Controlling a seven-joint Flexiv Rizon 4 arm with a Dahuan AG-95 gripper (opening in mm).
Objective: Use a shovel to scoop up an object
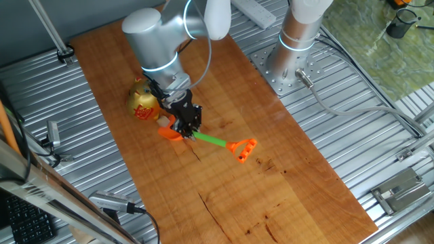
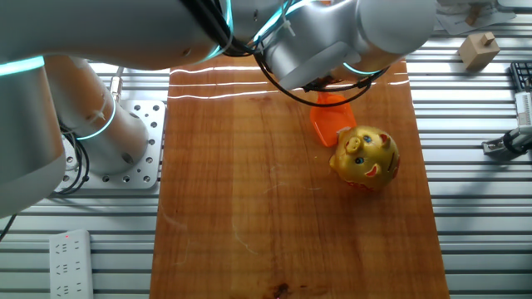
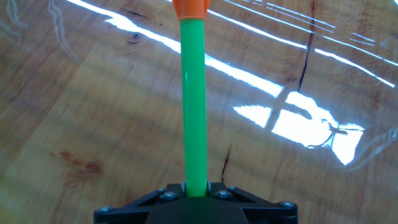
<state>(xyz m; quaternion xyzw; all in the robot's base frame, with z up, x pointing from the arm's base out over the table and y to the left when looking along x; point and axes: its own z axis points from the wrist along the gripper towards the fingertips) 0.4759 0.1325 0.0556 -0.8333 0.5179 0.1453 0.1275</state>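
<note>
The shovel lies low over the wooden board. Its orange blade (image 1: 169, 132) is next to the golden figurine, its green shaft (image 1: 211, 141) runs right to the orange loop end (image 1: 245, 149). My gripper (image 1: 188, 125) is shut on the shaft just behind the blade. In the hand view the shaft (image 3: 193, 93) rises straight from between the jaws (image 3: 196, 188) to an orange collar (image 3: 189, 7). In the other fixed view the arm covers all but the blade (image 2: 330, 124). A small pale block (image 1: 163, 121) sits at the blade's edge; I cannot tell if it is the object.
A golden figurine with red markings (image 1: 144, 102) (image 2: 366, 156) stands right beside the blade. The wooden board (image 1: 271, 183) lies on a ribbed metal table. A tan wooden block (image 2: 478, 48) rests off the board. The arm's base (image 1: 291, 61) stands at the board's far edge.
</note>
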